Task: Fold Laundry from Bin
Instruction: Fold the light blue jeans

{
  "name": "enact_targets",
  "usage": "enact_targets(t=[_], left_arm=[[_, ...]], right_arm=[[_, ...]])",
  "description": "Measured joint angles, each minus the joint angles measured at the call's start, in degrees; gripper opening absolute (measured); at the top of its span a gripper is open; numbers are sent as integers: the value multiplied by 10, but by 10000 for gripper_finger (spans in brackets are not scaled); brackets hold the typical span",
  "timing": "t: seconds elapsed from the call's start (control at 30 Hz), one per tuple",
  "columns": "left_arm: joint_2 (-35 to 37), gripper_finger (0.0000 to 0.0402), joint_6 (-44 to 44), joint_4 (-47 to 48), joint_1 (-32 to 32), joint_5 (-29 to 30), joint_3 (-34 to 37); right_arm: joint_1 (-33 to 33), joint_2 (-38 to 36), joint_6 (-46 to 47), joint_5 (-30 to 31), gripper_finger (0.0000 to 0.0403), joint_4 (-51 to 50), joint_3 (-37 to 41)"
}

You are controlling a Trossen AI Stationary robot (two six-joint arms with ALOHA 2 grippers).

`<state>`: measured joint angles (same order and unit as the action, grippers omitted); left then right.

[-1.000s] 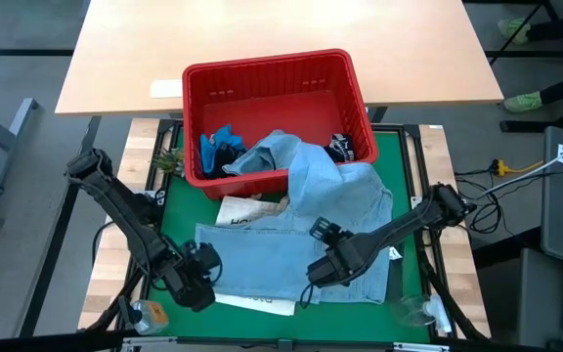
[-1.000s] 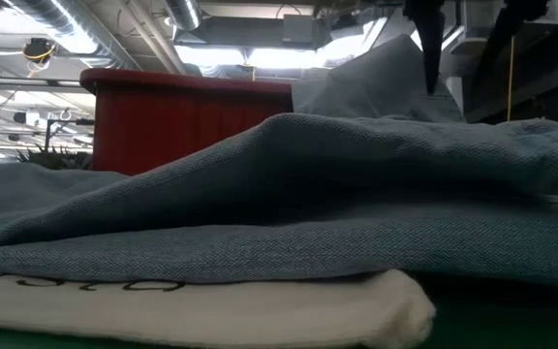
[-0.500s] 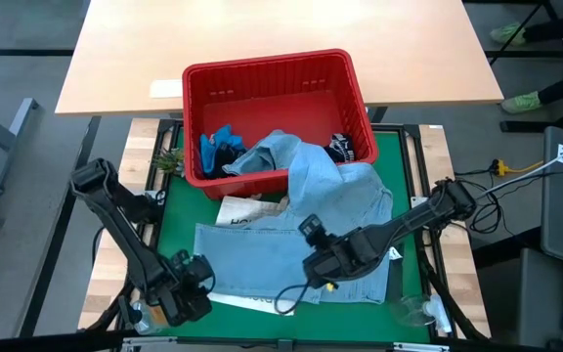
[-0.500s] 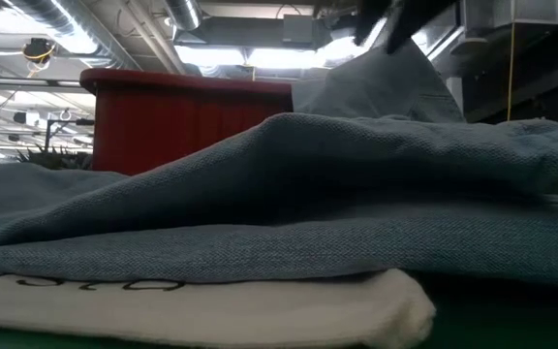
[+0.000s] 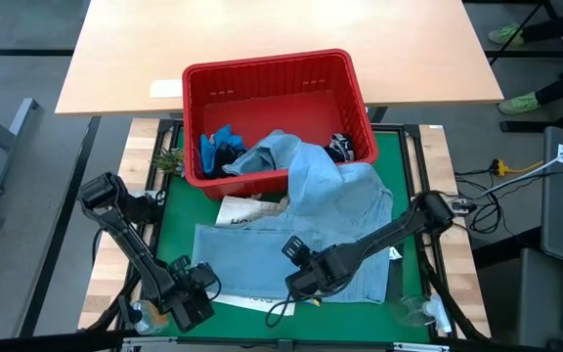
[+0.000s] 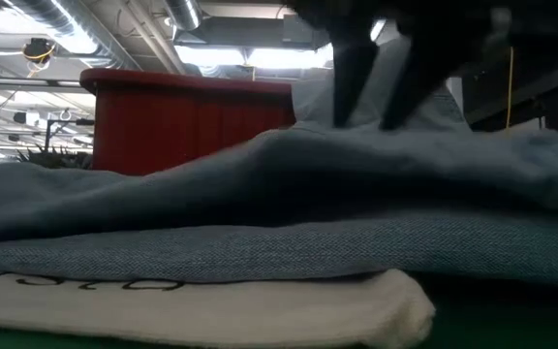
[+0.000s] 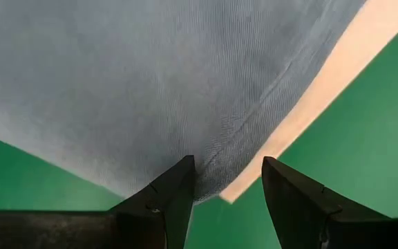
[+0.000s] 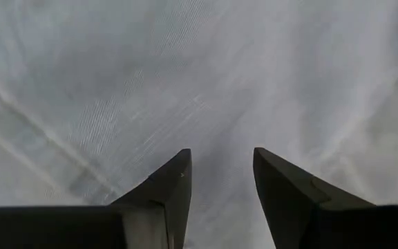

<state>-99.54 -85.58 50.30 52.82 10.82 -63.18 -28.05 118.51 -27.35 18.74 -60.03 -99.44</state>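
Denim jeans (image 5: pixel 296 249): spread over green tabletop (image 5: pixel 413 196), upper part draped over bin (image 5: pixel 267 73) rim at 12 o'clock.
Left gripper (image 7: pixel 225 185): at jeans' 7 o'clock corner, fingers parted, empty.
Right gripper (image 8: pixel 221 183): over jeans' 5 o'clock area, fingers parted, empty.
Tote bag (image 5: pixel 238 210): under jeans.

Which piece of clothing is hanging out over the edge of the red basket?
The light blue denim jeans: they spill over the red plastic basket's front rim onto the table, while the bright blue garment stays inside.
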Motion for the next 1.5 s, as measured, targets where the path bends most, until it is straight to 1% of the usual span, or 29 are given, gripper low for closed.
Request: enact_targets(t=[0.2,0.5,0.6,0.7,0.8,0.97,1.07,1.17,1.23,1.3,1.5], left_arm=[[-14,164,0,-2,20,-38,0],[-13,164,-17,-3,42,-66,0],[-7,164,-42,-4,42,-49,0],[8,164,-41,-14,43,-29,0],[29,164,-41,-17,43,-17,0],[63,164,-41,-17,43,-15,0],[76,164,-40,-17,43,4,0],[80,164,-40,-17,43,53,0],[80,164,-39,-17,42,70,0],[80,164,-39,-17,40,76,0],[80,164,-39,-21,35,78,0]], right_arm=[[8,33,14,4,154,-58,0],[16,36,19,6,154,-81,0],[16,36,19,7,154,-86,0],[15,36,18,7,154,-99,-4],[15,36,17,7,154,-132,-22],[15,36,16,7,154,-183,-65],[15,35,16,35,154,-192,-87],[16,35,16,86,154,-190,-95],[20,35,17,104,154,-189,-95],[29,35,27,98,154,-188,-95],[65,35,63,22,154,-193,-87]])
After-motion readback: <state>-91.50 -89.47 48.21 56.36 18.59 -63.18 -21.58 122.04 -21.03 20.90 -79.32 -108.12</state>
